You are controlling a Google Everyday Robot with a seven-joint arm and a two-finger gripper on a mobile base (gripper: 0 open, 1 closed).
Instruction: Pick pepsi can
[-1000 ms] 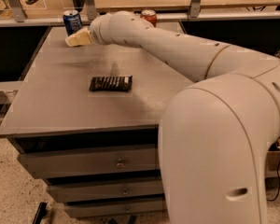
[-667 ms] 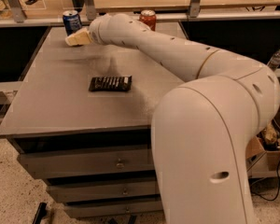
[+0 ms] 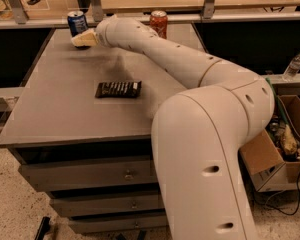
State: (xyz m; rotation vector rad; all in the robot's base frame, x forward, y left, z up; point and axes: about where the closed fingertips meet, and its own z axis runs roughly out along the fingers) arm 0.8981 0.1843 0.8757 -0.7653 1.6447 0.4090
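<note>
Pepsi can (image 3: 77, 23): upright at the far left corner of the counter (image 3: 55, 109), close to the back edge; blue body, white lettering, silver top rim.
Gripper (image 3: 83, 39): pale yellow tip at the end of the arm (image 3: 160, 54), low over the counter, just in front of the can and slightly to its right; touching or a little apart, cannot tell.
Grip opening: cannot tell from this angle whether spread, closed or already around anything.
Neighbours: red can (image 3: 158, 23) upright at the back edge, well apart to the right and partly behind the arm; dark wrapped bar (image 3: 118, 89) flat at mid-counter, well clear of the reach.
Weight: probably light; full or empty not visible, so best treated as possibly heavier than expected.
Stiffness: thin metal wall by the look of it, likely firm if full, easily dented if empty; moderate squeeze advised.
Surface: smooth painted metal, probably slippery; curved, so prone to twisting out of an off-centre pinch.
Stability: tall and narrow, likely to tip and roll if nudged from the side.
Where to take hold: across the middle of the body, on opposite sides of the cylinder, below the top rim and above the base.
Approach: level and centred on the can's axis, closing only once both sides are flanked.
</note>
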